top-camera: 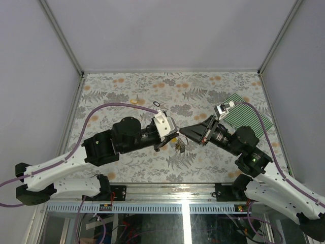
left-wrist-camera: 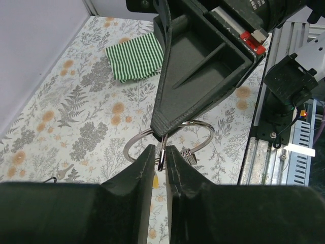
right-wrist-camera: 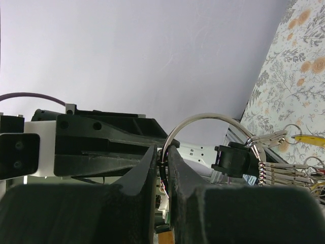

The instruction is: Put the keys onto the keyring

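Note:
The silver keyring [left-wrist-camera: 208, 131] hangs in the air between my two grippers. My right gripper [right-wrist-camera: 162, 155] is shut on its wire, and the ring arcs up and to the right [right-wrist-camera: 203, 118]. Several keys [right-wrist-camera: 271, 137] hang on it, one with a yellow head [right-wrist-camera: 307, 138]; they dangle below the grippers in the top view [top-camera: 180, 147]. My left gripper [left-wrist-camera: 161, 156] is closing on a thin metal key part seen edge-on, just under the right gripper's tip [left-wrist-camera: 161, 129]. One bare silver key [left-wrist-camera: 64, 172] lies on the table.
A green striped cloth [top-camera: 249, 116] lies at the right rear of the floral table [top-camera: 127, 89]. A small dark oval loop [top-camera: 156, 104] and a small yellow piece [top-camera: 133, 101] lie behind the left arm. The table's metal front rail [left-wrist-camera: 264, 147] runs along the front edge.

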Controlling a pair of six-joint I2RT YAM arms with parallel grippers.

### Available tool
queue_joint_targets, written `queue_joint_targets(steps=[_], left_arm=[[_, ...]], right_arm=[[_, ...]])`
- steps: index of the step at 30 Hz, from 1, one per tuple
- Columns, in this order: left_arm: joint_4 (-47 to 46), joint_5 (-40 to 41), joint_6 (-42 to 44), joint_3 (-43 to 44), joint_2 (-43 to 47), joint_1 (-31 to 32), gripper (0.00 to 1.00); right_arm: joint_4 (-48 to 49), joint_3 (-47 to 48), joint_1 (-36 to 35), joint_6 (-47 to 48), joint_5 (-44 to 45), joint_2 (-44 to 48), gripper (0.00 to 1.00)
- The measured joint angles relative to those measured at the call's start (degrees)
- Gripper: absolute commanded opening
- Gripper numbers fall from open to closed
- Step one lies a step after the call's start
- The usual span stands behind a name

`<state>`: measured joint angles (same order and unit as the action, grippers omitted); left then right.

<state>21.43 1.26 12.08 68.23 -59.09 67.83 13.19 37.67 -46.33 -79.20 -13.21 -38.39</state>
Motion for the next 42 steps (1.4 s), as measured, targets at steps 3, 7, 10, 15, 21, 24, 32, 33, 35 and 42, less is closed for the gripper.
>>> queue_joint_targets(steps=[3, 7, 10, 15, 21, 24, 32, 33, 35, 42], left_arm=[[0.1, -0.5, 0.2, 0.7, -0.2, 0.0, 0.00], [0.5, -0.9, 0.3, 1.2, -0.2, 0.0, 0.00], [0.7, -1.1, 0.3, 1.3, -0.2, 0.0, 0.00], [1.4, -1.1, 0.4, 1.7, -0.3, 0.0, 0.00], [1.8, -1.1, 0.5, 2.4, -0.5, 0.0, 0.00], [2.0, -1.1, 0.6, 2.4, -0.6, 0.0, 0.00], [2.7, -1.1, 0.6, 2.5, -1.3, 0.0, 0.00], [2.7, -1.1, 0.6, 2.6, -1.3, 0.0, 0.00], [2.8, -1.1, 0.7, 2.8, -1.5, 0.0, 0.00], [3.0, -1.1, 0.7, 3.1, -1.7, 0.0, 0.00]], right_arm=[[0.1, 0.0, 0.0, 0.0, 0.1, 0.0, 0.00], [0.0, 0.2, 0.0, -0.1, 0.0, 0.1, 0.27], [-0.7, 1.0, 0.0, 0.7, 0.0, 0.1, 0.41], [-3.5, 3.5, 0.0, 3.3, 0.0, 0.0, 0.45], [-8.7, 7.0, 0.0, 6.6, 0.0, -0.8, 0.43], [-11.0, 8.5, 0.0, 8.0, -0.3, -1.4, 0.41], [-15.5, 11.1, 0.0, 10.9, -1.5, -3.7, 0.35], [-16.0, 11.4, 0.0, 11.3, -1.5, -3.8, 0.34], [-16.7, 11.8, 0.0, 11.7, -1.6, -4.0, 0.33], [-17.3, 12.3, 0.0, 12.2, -2.5, -4.5, 0.32]])
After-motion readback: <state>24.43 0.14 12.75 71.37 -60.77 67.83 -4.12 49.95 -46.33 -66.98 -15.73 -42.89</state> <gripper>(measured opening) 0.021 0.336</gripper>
